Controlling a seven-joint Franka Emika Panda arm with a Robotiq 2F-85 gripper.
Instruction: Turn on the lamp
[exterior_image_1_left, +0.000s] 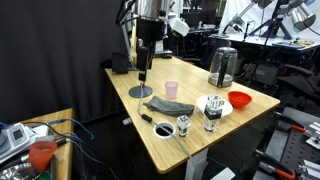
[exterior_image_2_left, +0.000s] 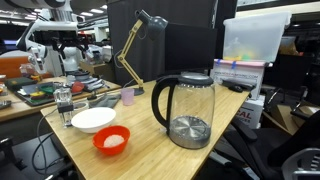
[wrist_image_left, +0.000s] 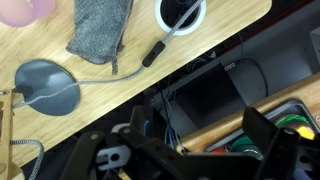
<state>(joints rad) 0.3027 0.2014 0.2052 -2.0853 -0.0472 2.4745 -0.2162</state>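
Observation:
The lamp has a round flat grey base (exterior_image_1_left: 140, 91) near the table's far edge. In an exterior view its angled stem (exterior_image_2_left: 128, 52) rises to a dark head (exterior_image_2_left: 153, 19). The base also shows in the wrist view (wrist_image_left: 48, 87), with a thin cord trailing from it. My gripper (exterior_image_1_left: 143, 68) points down, well above and beside the base, and touches nothing. In the wrist view its two dark fingers (wrist_image_left: 200, 140) stand wide apart and empty. I can make out the lamp's switch on the cord.
On the wooden table (exterior_image_1_left: 200, 140) are a pink cup (exterior_image_1_left: 172, 89), a grey cloth (exterior_image_1_left: 168, 105), a black cord switch (exterior_image_1_left: 147, 119), a glass kettle (exterior_image_1_left: 222, 66), a white bowl (exterior_image_1_left: 216, 105), a red bowl (exterior_image_1_left: 239, 99) and small glass jars (exterior_image_1_left: 184, 125).

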